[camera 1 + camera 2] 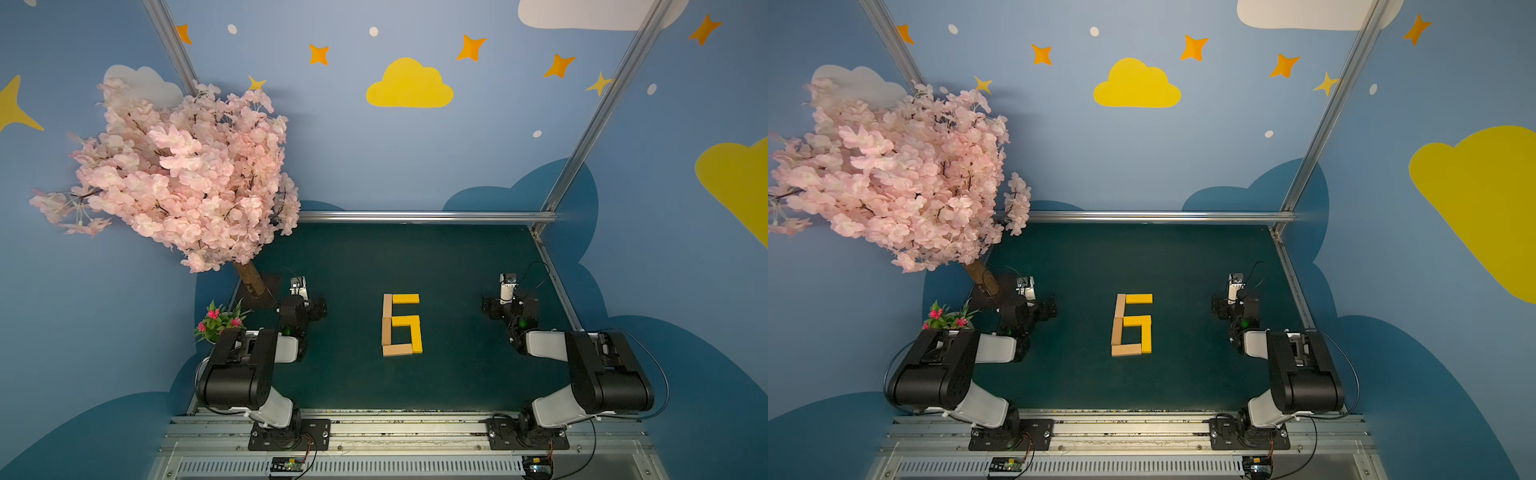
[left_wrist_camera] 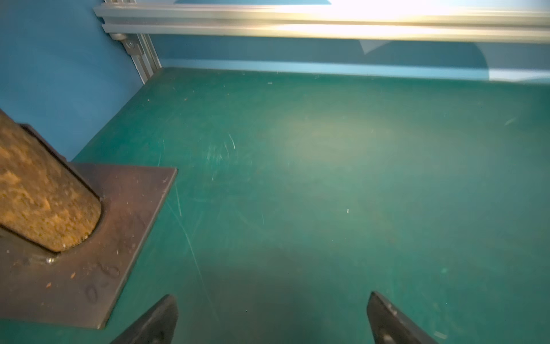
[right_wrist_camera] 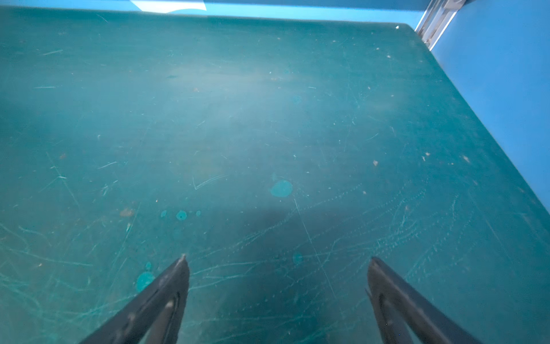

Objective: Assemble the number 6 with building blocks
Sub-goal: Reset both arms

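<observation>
In both top views, the number 6 (image 1: 405, 321) (image 1: 1136, 321) lay flat on the green mat (image 1: 457, 257), just below the centre of the frame. Six building blocks formed it, each touching its neighbours. Two tan bars (image 1: 386, 320) stood end to end as the left stroke, and a third tan bar (image 1: 397, 350) closed the bottom. One yellow bar (image 1: 405, 298) formed the top stroke, one (image 1: 405, 320) the middle stroke and one (image 1: 417, 338) the lower right stroke.

The left gripper (image 2: 272, 297) was spread wide and grasped nothing; only bare mat showed between its fingers, beside the artificial tree's base plate (image 2: 119, 223). The right gripper (image 3: 277, 258) was likewise spread and empty above scratched mat. In a top view, both grippers (image 1: 318, 309) (image 1: 490, 307) sat well apart from the digit, at centre left and centre right.
</observation>
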Robot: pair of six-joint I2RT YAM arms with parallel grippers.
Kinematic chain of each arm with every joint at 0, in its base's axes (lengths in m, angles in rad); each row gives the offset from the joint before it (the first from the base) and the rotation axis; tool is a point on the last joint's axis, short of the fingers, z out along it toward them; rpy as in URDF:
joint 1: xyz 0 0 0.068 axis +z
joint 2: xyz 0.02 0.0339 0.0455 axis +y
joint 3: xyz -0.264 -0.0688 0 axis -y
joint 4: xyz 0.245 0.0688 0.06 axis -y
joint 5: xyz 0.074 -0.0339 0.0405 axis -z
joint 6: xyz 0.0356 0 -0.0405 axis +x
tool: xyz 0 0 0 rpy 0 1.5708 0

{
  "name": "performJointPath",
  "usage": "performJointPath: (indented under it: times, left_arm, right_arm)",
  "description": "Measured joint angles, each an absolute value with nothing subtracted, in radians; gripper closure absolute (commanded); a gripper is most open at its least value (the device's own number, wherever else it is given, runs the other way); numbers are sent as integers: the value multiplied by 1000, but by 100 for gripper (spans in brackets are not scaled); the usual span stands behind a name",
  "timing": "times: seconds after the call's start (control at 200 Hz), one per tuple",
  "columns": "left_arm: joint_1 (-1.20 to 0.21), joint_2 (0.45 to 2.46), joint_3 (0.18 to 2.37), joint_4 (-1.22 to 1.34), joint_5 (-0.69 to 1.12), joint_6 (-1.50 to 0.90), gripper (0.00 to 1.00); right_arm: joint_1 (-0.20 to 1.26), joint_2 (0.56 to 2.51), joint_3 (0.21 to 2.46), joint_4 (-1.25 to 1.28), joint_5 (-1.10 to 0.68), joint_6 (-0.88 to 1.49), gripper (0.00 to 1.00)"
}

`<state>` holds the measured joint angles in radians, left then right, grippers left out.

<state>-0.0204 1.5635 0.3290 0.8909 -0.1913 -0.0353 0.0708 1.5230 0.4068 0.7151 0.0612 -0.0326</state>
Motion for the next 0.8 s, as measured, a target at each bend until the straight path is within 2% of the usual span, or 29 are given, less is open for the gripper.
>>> performJointPath:
  times: [0.245, 0.801]
  left_arm:
    - [-51, 1573, 310, 998, -218, -7, 0]
    - [-31, 1568, 341, 957, -166, -6, 0]
  right_arm:
    - [69, 1541, 387, 841, 58, -32, 5]
    - [65, 1541, 387, 879, 44, -31, 5]
